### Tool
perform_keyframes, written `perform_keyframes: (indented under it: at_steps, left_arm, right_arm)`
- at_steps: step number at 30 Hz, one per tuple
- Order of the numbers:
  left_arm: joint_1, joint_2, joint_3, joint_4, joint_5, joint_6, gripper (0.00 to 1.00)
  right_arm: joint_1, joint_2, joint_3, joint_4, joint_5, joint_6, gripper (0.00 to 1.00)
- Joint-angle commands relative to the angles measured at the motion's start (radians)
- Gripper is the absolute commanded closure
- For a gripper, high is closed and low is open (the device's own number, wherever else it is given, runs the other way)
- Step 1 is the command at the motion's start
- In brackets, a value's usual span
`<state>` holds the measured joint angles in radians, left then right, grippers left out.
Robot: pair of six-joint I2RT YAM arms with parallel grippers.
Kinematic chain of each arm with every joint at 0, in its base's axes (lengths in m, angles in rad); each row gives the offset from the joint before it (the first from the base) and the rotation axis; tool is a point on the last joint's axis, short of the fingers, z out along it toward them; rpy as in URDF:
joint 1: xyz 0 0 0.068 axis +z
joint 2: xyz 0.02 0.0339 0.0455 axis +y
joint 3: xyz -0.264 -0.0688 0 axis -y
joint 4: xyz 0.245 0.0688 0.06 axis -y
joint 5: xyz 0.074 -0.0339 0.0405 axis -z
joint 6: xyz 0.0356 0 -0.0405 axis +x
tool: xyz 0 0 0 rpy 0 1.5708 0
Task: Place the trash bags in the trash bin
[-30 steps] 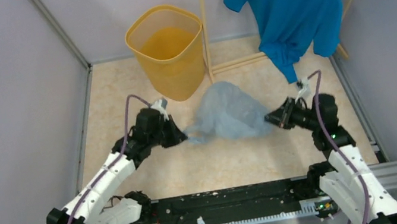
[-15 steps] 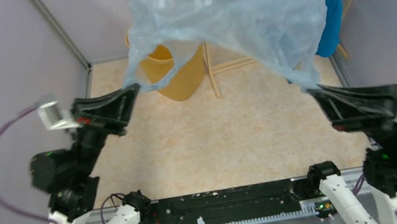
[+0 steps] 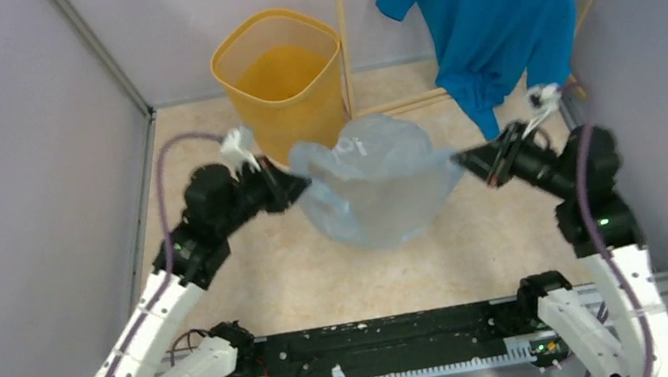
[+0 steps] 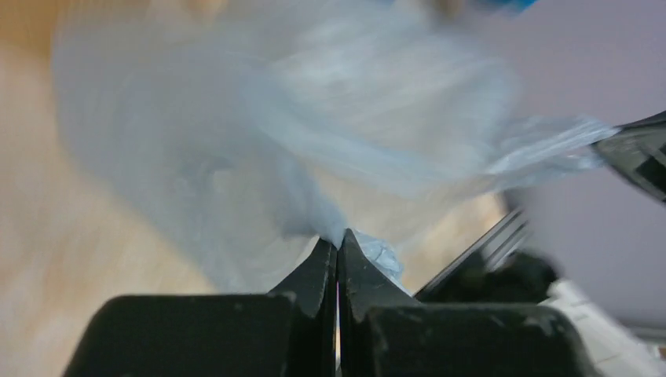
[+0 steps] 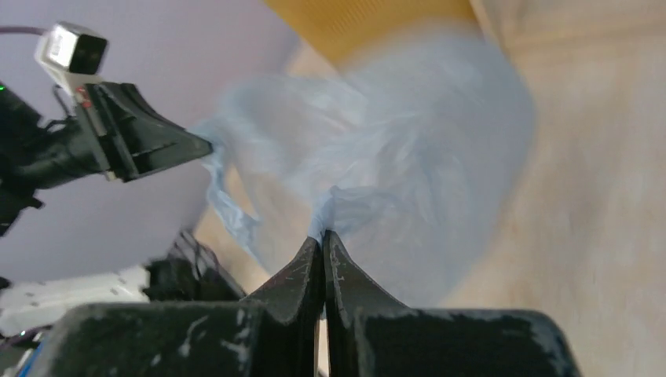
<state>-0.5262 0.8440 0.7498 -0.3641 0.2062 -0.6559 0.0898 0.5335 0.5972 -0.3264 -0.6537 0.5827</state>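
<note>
Right now your left fingers [image 4: 333,251] are pinched tight on one edge of the trash bag [image 3: 376,192], and your right fingers [image 5: 314,250] clamp the opposite edge. The bag hangs stretched between both fingertips, its belly sagging below them over the worktop [image 3: 252,272]. The trash bin [image 3: 271,122] stands upright just beyond the left fingers, behind the bag; whether film touches it, you cannot tell.

There is one pale blue trash bag [image 3: 377,197], one yellow trash bin [image 3: 288,105], one bright blue T-shirt [image 3: 484,13], one wooden rack [image 3: 340,5], plus two claws: left claw [image 3: 301,182], right claw [image 3: 459,160].
</note>
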Motion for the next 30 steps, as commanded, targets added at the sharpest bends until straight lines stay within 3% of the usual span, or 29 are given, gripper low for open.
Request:
perform_keyframes:
  at_steps: [1, 4, 6, 9, 13, 16, 20, 24, 30]
  left_arm:
    - [-0.001, 0.075, 0.546, 0.151, 0.132, 0.128, 1.0]
    - [-0.001, 0.095, 0.751, 0.212, 0.18, 0.139, 1.0]
    - [-0.001, 0.059, 0.757, 0.256, 0.161, 0.149, 1.0]
    - [-0.001, -0.036, 0.611, 0.266, 0.056, 0.172, 1.0]
    - [-0.001, -0.077, 0.282, 0.13, -0.069, 0.139, 1.0]
    - [-0.001, -0.077, 0.046, 0.052, -0.081, 0.078, 1.0]
    - [-0.001, -0.124, -0.14, 0.001, -0.064, 0.024, 1.0]
    - [-0.001, -0.202, -0.108, -0.03, -0.056, 0.057, 1.0]
    - [0.0, -0.189, 0.195, -0.118, -0.047, 0.143, 1.0]
  right_arm:
    - [0.005, 0.116, 0.605, 0.038, -0.013, -0.127, 1.0]
    - [0.005, 0.16, 0.84, 0.067, -0.026, -0.118, 1.0]
    - [0.005, 0.132, 0.852, 0.144, -0.02, -0.092, 1.0]
    - [0.005, 0.022, 0.67, 0.311, 0.0, -0.04, 1.0]
    - [0.005, -0.003, 0.373, 0.262, -0.02, -0.031, 1.0]
    - [0.005, -0.005, 0.111, 0.204, -0.062, -0.04, 1.0]
    - [0.006, -0.094, -0.175, 0.299, -0.125, 0.09, 1.0]
    - [0.007, -0.143, -0.117, 0.218, -0.087, 0.066, 1.0]
    - [0.006, -0.025, 0.142, 0.208, -0.11, 0.035, 1.0]
